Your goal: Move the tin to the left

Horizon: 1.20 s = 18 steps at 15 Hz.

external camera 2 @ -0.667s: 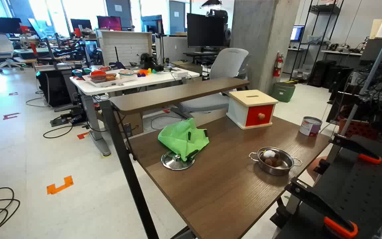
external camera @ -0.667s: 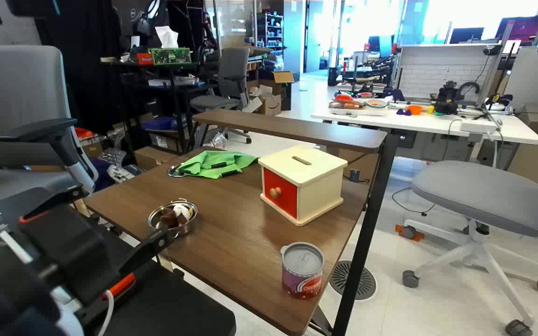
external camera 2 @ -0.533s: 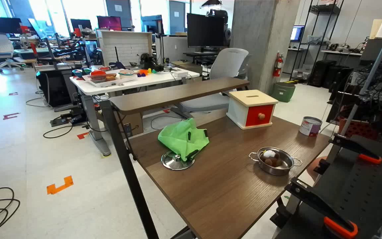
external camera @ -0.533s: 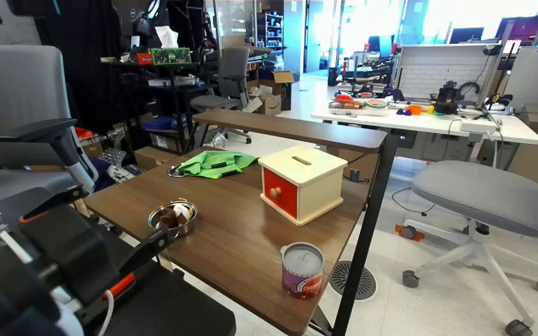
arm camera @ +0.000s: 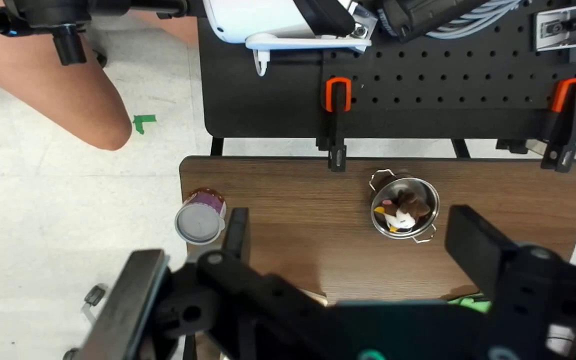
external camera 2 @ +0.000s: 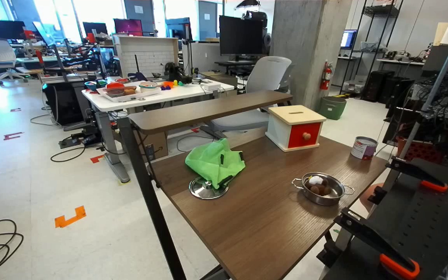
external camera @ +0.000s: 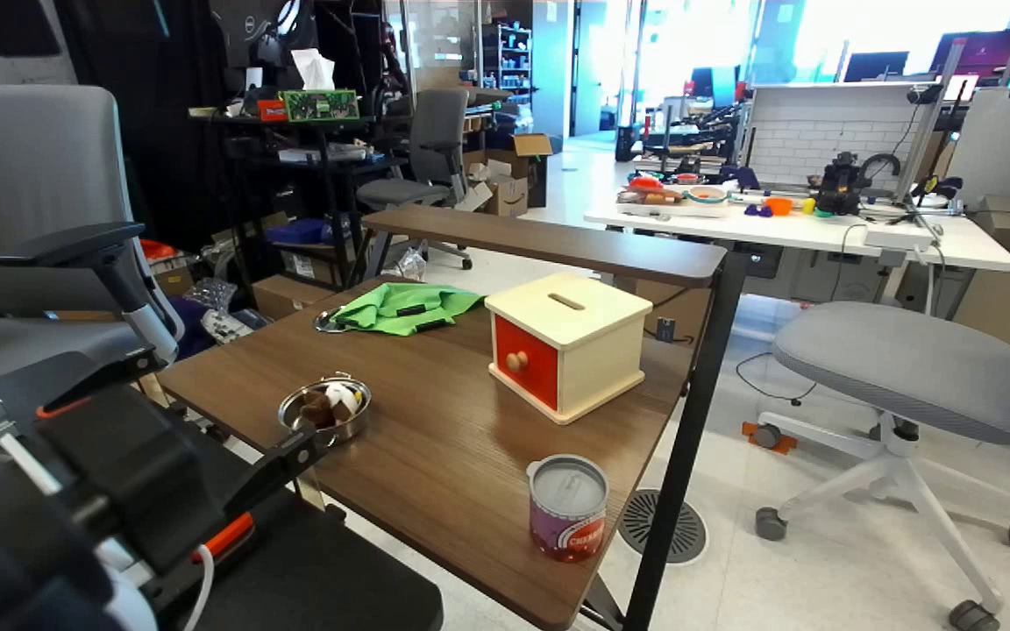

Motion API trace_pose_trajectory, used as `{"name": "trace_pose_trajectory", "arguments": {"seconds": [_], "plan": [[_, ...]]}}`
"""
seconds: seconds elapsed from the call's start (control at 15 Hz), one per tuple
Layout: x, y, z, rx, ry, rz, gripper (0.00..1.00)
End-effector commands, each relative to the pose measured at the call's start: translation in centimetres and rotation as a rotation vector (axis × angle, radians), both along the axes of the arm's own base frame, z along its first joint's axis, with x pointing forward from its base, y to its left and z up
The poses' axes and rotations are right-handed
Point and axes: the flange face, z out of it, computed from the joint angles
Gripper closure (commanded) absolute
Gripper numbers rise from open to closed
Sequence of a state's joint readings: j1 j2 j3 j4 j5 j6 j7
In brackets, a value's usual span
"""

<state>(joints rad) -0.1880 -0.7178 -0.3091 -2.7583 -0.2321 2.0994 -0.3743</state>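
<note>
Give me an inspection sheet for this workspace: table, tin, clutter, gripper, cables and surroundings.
Surface: brown table, raised shelf along one side.
Job's things: tin, upright near a table corner.
Clutter: box, red drawer shut; pot holding brown and white items; green cloth partly over a metal lid.
Gripper: open, holding nothing.
Cables: grey cables over the black bench; black cable looped on the floor.
Surroundings: bare limb, likely a person's knee, near the tin's end of the table; grey chair.
</note>
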Motion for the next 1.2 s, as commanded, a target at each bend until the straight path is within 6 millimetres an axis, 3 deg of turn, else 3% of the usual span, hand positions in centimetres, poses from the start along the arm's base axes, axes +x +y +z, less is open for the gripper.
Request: {"name": "trace_pose_trajectory", "arguments": {"seconds": [0.0,0.4,1.13], "plan": [[2.0,-0.9,-0.7,0.003,-0.006,-0.031,0.00],[6.1,-2.8,-4.2,-0.002,0.030,-0.090,0.00],[13.0,-8.7,-13.3,-0.002,0.136,-0.217,0.00]]}}
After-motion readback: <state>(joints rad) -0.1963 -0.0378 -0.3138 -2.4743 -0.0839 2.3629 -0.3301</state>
